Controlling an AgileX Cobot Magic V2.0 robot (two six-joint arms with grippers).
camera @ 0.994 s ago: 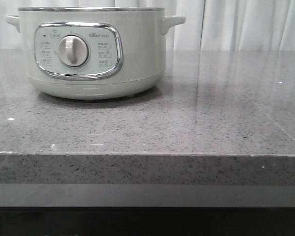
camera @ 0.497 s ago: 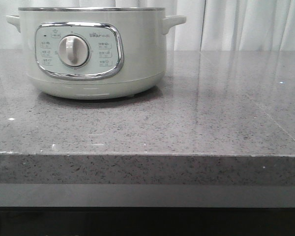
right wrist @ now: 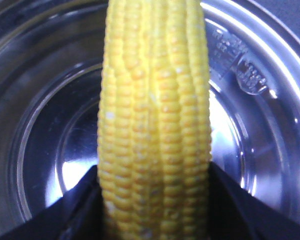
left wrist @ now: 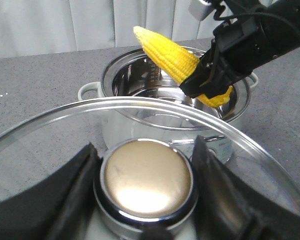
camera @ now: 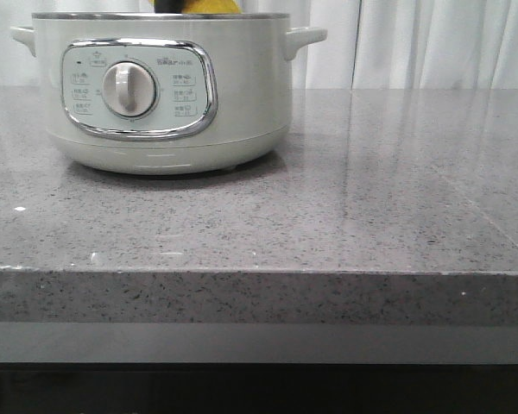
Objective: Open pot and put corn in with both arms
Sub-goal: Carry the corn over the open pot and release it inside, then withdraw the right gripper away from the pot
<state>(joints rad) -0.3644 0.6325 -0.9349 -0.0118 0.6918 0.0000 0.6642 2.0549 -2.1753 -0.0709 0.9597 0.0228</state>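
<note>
The pale grey-green pot (camera: 164, 95) stands on the counter at the back left, with no lid on it. In the left wrist view its shiny metal inside (left wrist: 135, 82) is bare. My left gripper (left wrist: 146, 150) is shut on the round metal knob (left wrist: 146, 180) of the glass lid (left wrist: 40, 150) and holds the lid off to the pot's side. My right gripper (left wrist: 212, 75) is shut on the yellow corn (left wrist: 167, 52) and holds it tilted over the pot's mouth. In the right wrist view the corn (right wrist: 155, 100) sits between the fingers, over the pot's inside (right wrist: 55, 125). In the front view only the corn's edge (camera: 209, 7) shows, above the rim.
The grey speckled counter (camera: 345, 224) stretches to the right of the pot and ends in a front edge (camera: 259, 274). White curtains (camera: 432, 43) hang behind it. The pot's side handle (camera: 304, 39) sticks out to the right.
In the front view the yellow corn and a dark bit of gripper have come into sight just above the pot's rim; before, nothing showed there. The pot has not moved.
</note>
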